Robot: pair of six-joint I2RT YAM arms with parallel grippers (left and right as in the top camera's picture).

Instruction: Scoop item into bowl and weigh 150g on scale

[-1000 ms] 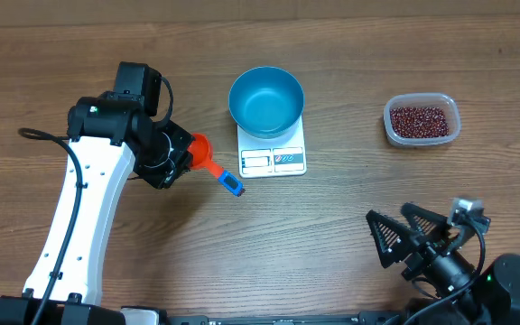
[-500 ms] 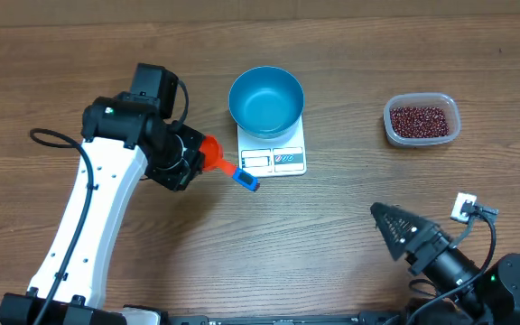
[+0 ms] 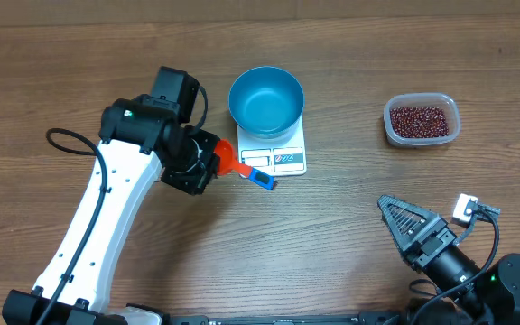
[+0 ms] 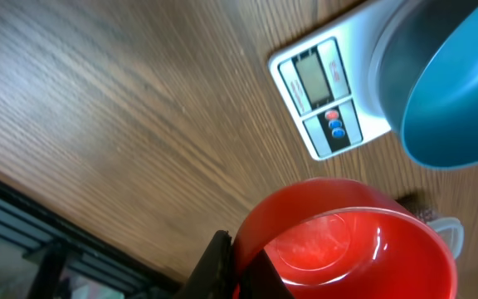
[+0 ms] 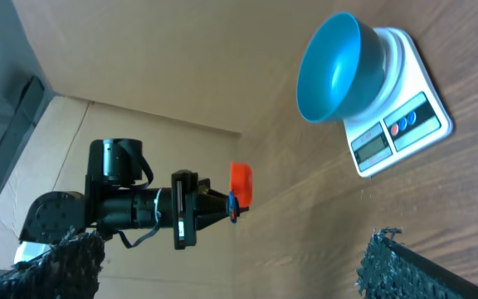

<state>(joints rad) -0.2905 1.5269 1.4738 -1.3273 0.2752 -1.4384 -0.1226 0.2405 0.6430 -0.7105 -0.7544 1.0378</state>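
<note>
Since a second earlier, your left arm had swung right across the bench (image 3: 332,244), bringing the red scoop (image 3: 230,155) from well left of the scale (image 3: 273,161) to its near-left corner. Your right arm had only turned at the near right edge.

The left gripper (image 3: 208,162) had its jaws clamped on the scoop close to the cup, which the left wrist view showed empty. The right gripper (image 3: 411,227) had its jaws wide apart with nothing between them.

The beans (image 3: 420,119) all lay in the clear tub (image 3: 390,128) at the far right, well apart from the scoop. The blue bowl (image 3: 266,99) sat empty on the scale.

I judged you were at the first fetch, taking the scoop to the beans. The next move called for passing the scale and bowl without knocking them, then dipping the cup into the tub.
</note>
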